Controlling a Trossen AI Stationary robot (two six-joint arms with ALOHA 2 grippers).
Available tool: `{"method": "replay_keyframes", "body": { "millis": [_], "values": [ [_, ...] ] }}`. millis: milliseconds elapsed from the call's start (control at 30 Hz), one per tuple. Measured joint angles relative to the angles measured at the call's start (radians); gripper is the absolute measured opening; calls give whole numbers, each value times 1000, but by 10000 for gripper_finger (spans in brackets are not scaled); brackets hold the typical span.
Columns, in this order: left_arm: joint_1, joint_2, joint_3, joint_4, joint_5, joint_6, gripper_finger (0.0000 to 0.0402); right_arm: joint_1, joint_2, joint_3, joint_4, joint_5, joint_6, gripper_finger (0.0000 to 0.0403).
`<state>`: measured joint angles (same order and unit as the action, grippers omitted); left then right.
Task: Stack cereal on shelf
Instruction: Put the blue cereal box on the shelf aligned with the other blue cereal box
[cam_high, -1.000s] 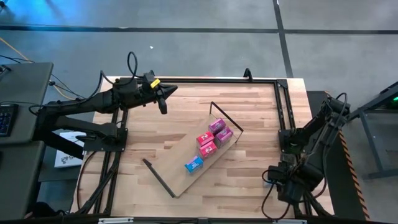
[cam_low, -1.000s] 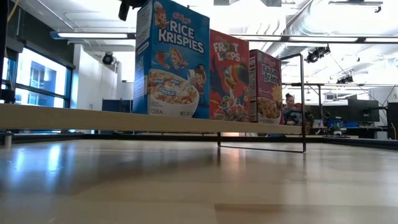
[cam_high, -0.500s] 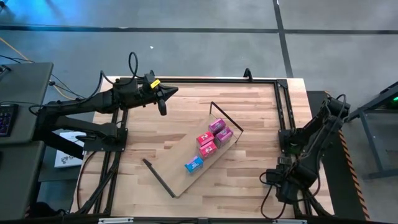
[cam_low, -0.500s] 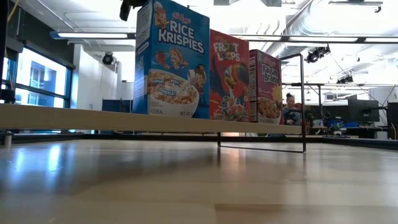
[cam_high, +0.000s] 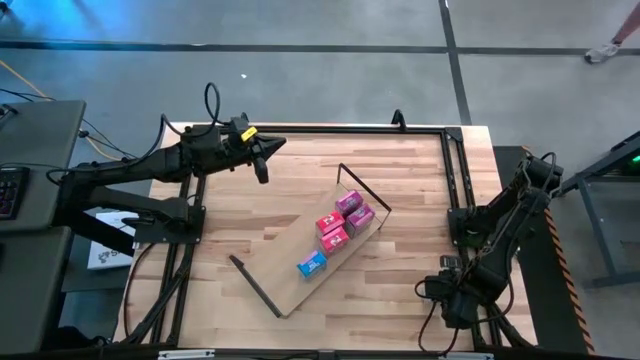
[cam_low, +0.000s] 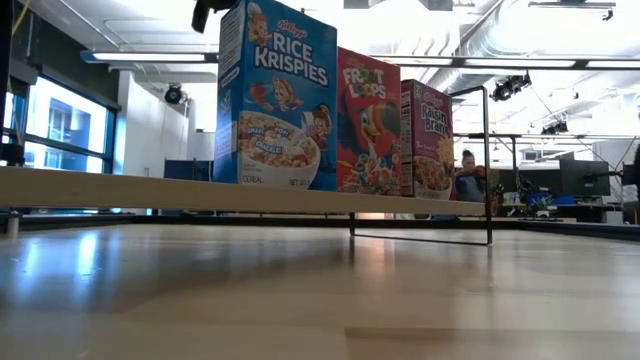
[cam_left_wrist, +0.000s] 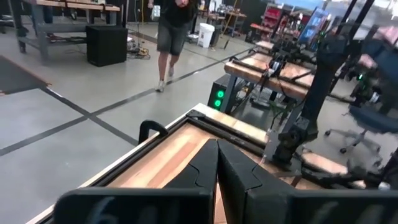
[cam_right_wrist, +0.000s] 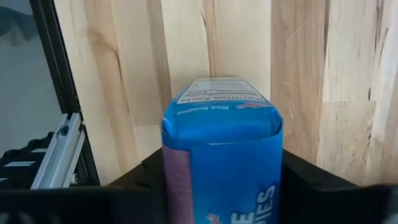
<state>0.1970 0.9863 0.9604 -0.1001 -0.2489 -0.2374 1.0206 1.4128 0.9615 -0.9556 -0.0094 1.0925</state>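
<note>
Since a second ago the right arm has drawn lower toward the table's near right corner, while the left arm and the boxes on the shelf have not shifted.

Nearest, at that near right corner, the right gripper (cam_high: 437, 291) is clamped on a blue cereal box (cam_right_wrist: 222, 162); in the right wrist view the box fills the space between the dark fingers (cam_right_wrist: 311, 180), its narrow printed end pointing away from the wrist over the tabletop (cam_right_wrist: 236, 43).

Farther in, the shelf (cam_high: 290, 265) lies diagonally across the middle of the table, running from near left to far right, with black wire frames at both ends. Five boxes (cam_high: 336, 232) stand on its far-right half: one blue (cam_high: 312, 264), then red and pink ones in a tight cluster. The near-left half is bare.

The move ahead likely turns on this: the shelf lies to the left of and slightly beyond the held box, and the right arm is the nearer one to the boxes already set. The carried box would have to travel left and be turned to match the shelf's diagonal.

Farthest, the left gripper (cam_high: 262, 158) hovers over the far left of the table, fingers pressed together, holding nothing.
</note>
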Motion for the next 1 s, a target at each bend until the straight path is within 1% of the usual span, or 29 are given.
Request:
{"method": "replay_keyframes", "body": {
  "millis": [133,233,333,433,500,567,667,733,800,933,1000],
  "values": [
    [0,0,0,52,0,-30,0,0,-20,0,5,5,-1,137],
    [0,-1,1,101,-1,-30,0,0,-62,0,5,18,-1,116],
    [0,-5,6,143,-4,-30,0,-1,-132,0,4,27,-1,106],
    [0,-5,39,168,-41,-23,1,-26,-229,0,11,46,7,104],
    [0,-5,69,170,-81,-22,0,-70,-299,15,32,94,1,104],
    [1,-6,92,175,-126,-17,0,-133,-361,55,79,183,-52,104],
    [1,-6,111,175,-169,12,0,-244,-414,135,152,346,-215,104],
    [1,-6,117,174,-176,13,0,-335,-403,200,169,397,-356,104],
    [1,-6,120,174,-177,13,1,-433,-354,271,171,400,-498,104],
    [0,-5,119,171,-161,13,0,-603,-177,430,167,335,-717,103],
    [0,-6,120,171,-156,13,0,-662,-82,517,169,285,-806,103]
  ]
}}
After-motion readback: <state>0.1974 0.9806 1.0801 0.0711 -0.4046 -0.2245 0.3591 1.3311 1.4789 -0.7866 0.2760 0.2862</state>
